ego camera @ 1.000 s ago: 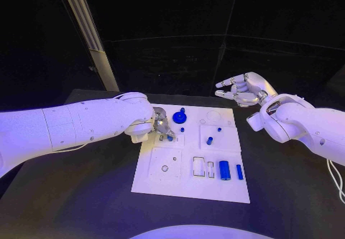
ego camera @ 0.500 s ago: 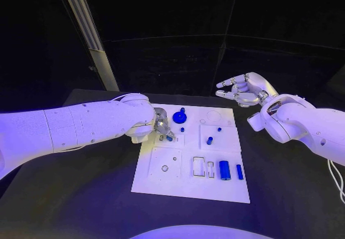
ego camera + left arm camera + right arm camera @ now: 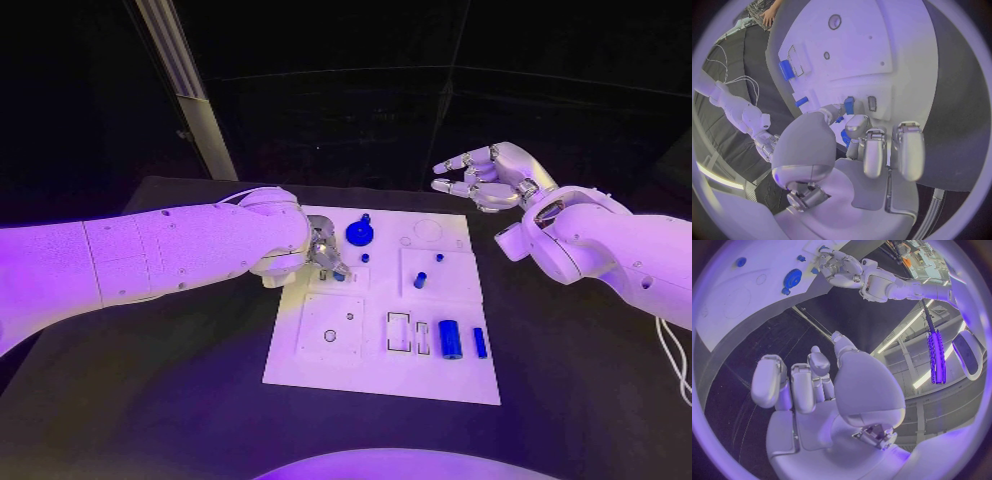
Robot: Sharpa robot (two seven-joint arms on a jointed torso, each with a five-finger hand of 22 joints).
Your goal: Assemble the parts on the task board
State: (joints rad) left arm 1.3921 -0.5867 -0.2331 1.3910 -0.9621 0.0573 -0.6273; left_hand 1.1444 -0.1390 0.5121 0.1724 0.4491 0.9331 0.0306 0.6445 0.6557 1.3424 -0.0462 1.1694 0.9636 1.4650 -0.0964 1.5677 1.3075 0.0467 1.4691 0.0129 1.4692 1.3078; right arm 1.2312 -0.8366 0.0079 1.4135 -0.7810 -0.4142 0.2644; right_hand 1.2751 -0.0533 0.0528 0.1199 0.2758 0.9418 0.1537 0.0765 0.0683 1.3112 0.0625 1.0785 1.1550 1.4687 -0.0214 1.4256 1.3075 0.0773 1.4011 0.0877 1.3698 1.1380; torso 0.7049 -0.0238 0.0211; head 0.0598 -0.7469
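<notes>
Nothing has shifted since a second ago: left hand (image 3: pixel 320 256) pinches a small blue part (image 3: pixel 849 105) at the task board (image 3: pixel 378 375)'s 10 o'clock (insertion apparently unfinished); right hand (image 3: pixel 486 179) idle, fingers loosely apart, holding nothing.

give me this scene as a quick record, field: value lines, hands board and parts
left hand: low over the task board's left side, fingertips at a small blue part
right hand: raised beyond the board's far right corner, fingers apart, holding nothing
task board: white plate, mid table
blue gear: far end of board
blue cylinder: near right, lying flat
</notes>
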